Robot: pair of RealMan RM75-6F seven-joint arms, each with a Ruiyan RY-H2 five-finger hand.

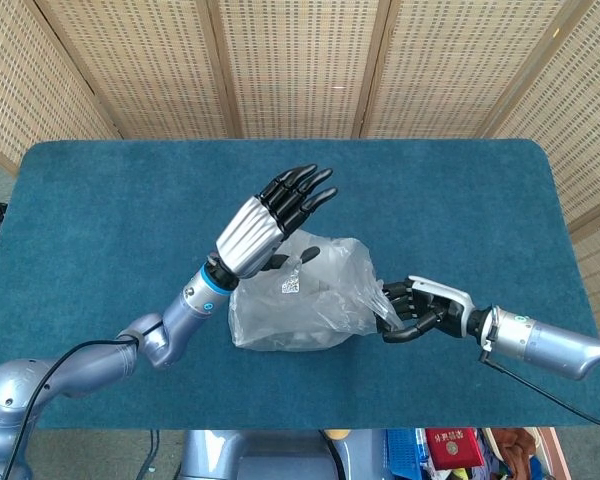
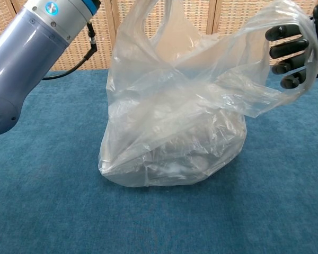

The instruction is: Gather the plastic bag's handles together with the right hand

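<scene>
While I watch through the head camera, the crumpled clear plastic bag (image 1: pixel 300 300) sits near the middle of the dark teal carpeted table (image 1: pixel 100 190), with a small white label facing up on its top. My right hand (image 1: pixel 415 310) reaches in from the bag's right side, its black fingers curled through the bag's right handle; the chest camera shows that thin transparent handle loop (image 2: pixel 299 50) stretched around those curled fingers (image 2: pixel 286 50), so this hand holds it. My left hand (image 1: pixel 275 215) hovers over the bag's upper left edge with its silver back toward the camera and its black fingers spread and pointing up and away; the thumb dips toward the plastic. From the chest camera I see the bag's left handle loop (image 2: pixel 159 26) pulled upward out of frame beside the grey left forearm (image 2: pixel 26 53), but I cannot tell whether the left hand actually grips it. Woven wicker screen panels (image 1: pixel 300 60) stand behind the table.
</scene>
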